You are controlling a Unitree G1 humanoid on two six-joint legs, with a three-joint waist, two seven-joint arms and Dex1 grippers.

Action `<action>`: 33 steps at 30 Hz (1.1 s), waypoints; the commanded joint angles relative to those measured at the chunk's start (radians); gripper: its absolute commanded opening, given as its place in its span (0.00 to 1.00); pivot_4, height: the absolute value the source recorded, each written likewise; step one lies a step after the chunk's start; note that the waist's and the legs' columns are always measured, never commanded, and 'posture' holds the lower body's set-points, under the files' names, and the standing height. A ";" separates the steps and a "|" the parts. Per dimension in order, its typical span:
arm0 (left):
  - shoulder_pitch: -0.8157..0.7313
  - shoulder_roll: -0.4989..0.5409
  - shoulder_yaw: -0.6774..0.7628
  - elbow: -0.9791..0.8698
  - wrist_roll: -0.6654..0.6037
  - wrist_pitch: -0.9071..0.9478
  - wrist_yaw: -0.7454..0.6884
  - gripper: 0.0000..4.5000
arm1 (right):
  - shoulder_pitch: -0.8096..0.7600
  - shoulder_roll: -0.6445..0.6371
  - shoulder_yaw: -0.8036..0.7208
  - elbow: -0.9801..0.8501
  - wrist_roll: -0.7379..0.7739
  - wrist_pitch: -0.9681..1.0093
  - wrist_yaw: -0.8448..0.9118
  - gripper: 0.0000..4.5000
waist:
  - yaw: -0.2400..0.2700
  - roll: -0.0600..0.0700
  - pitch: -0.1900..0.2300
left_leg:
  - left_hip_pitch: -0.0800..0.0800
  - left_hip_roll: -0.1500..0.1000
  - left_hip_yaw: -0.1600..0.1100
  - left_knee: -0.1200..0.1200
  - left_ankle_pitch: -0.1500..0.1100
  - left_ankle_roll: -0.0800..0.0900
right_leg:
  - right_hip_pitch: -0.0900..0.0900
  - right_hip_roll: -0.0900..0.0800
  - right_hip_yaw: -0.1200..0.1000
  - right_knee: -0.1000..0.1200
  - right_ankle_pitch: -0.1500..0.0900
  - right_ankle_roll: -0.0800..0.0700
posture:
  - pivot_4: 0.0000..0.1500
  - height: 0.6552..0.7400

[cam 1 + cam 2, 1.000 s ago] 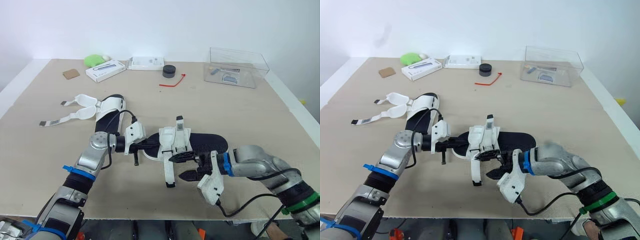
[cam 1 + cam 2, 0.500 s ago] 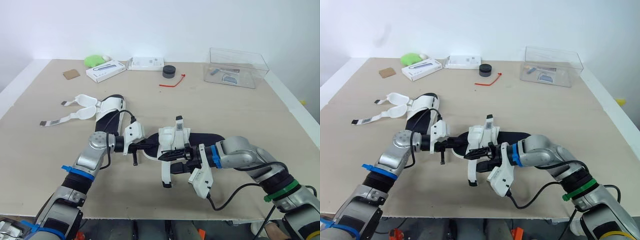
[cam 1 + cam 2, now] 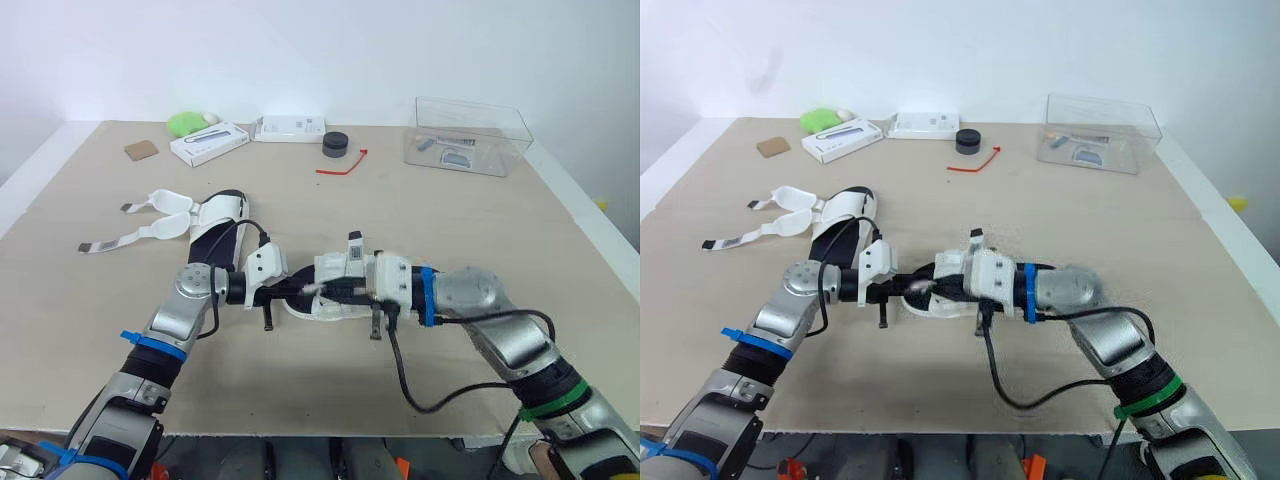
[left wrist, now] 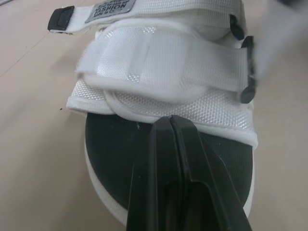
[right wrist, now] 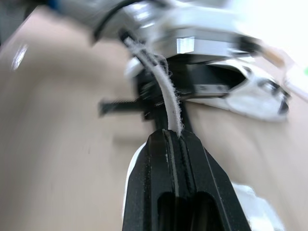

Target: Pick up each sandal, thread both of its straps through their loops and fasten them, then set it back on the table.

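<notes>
Working item is the white mesh-strapped sandal with black footbed (image 3: 346, 272), low over the beige table (image 3: 480, 230) near its front edge; can't tell if the sole touches the tabletop. Everything below is placed relative to that sandal. The left gripper (image 4: 171, 119) comes in from its robot-left end, with both black fingers pressed together and resting on or just over the black footbed. The right gripper (image 5: 174, 133) comes in from its robot-right end, fingers together and clamped on a narrow white hook-and-loop strap (image 5: 166, 91), which runs from the fingertips towards the sandal upper. In the left wrist view, two wide white straps lie across the upper. One carries a grey label, and there are black plastic loops at the strap ends. Whether the straps are threaded is not readable. The second white sandal (image 3: 215, 235) lies on the table behind and to the robot-left, near but apart. Its two straps are splayed open, away from the working sandal. Well beyond, along the far side of the table, is a clear plastic box (image 3: 470, 135) to the robot-right. Roughly straight behind are a black round puck (image 3: 335, 144) and a red cable tie (image 3: 340, 165). Two flat white boxes (image 3: 210, 141) sit behind-left, with a green lump (image 3: 185, 122) and a brown square card (image 3: 142, 149) farther left.
</notes>
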 commanded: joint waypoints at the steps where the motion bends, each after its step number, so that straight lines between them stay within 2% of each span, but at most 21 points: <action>1: -0.018 -0.005 0.008 -0.001 -0.001 -0.010 0.003 0.00 | -0.081 0.055 -0.104 -0.015 0.140 0.267 -0.083 0.01 | 0.000 0.000 0.000 | 0.000 0.000 0.000 0.000 0.000 0.000 | 0.000 0.000 0.000 0.000 0.000 0.000 | 1.00 1.00; 6: -0.014 -0.006 0.009 -0.004 0.000 -0.011 0.005 0.00 | -0.167 0.132 -0.191 0.076 0.214 0.538 -0.176 0.01 | 0.000 0.000 0.000 | 0.000 0.001 0.001 0.000 0.000 0.000 | -0.001 0.002 -0.002 0.001 0.000 0.000 | 1.00 1.00; 8: -0.013 -0.005 0.010 -0.005 0.000 -0.012 0.008 0.00 | -0.231 0.177 -0.239 0.167 0.248 0.681 -0.236 0.01 | 0.000 0.000 0.000 | -0.001 0.001 0.001 0.000 0.000 0.000 | -0.001 0.002 -0.002 0.000 0.000 0.000 | 1.00 1.00; 11: -0.011 -0.004 0.012 -0.009 -0.001 -0.011 0.012 0.00 | -0.262 0.214 -0.290 0.200 0.262 0.777 -0.293 0.01 | -0.002 0.000 0.000 | -0.001 0.001 0.002 0.000 0.000 0.000 | -0.001 0.001 -0.001 0.001 0.001 0.000 | 1.00 1.00; 27: -0.005 -0.007 0.006 -0.019 -0.002 -0.008 0.015 0.00 | -0.208 0.194 -0.323 0.089 0.213 0.808 -0.337 0.01 | -0.002 0.000 0.000 | -0.004 -0.001 0.000 0.000 0.000 0.001 | -0.003 0.004 -0.002 0.000 0.002 0.002 | 1.00 1.00; 28: -0.007 -0.008 0.005 -0.017 -0.002 -0.009 0.014 0.00 | -0.204 0.195 -0.321 0.085 0.209 0.806 -0.340 0.16 | -0.002 0.000 0.000 | -0.004 -0.001 0.000 0.000 0.000 0.001 | -0.003 0.004 -0.002 0.000 0.001 0.002 | 1.00 1.00; 29: -0.008 -0.010 0.004 -0.016 -0.002 -0.009 0.014 0.00 | -0.202 0.195 -0.319 0.081 0.205 0.805 -0.342 0.21 | -0.002 0.000 0.000 | -0.004 -0.001 0.000 0.000 0.000 0.001 | -0.003 0.004 -0.002 0.000 0.001 0.002 | 1.00 1.00; 33: -0.010 -0.012 0.003 -0.013 -0.001 -0.011 0.012 0.00 | -0.205 0.174 -0.289 0.069 0.162 0.768 -0.328 0.62 | -0.002 0.000 0.000 | -0.004 -0.001 0.000 0.000 0.000 0.001 | -0.003 0.004 -0.002 0.000 0.001 0.003 | 1.00 1.00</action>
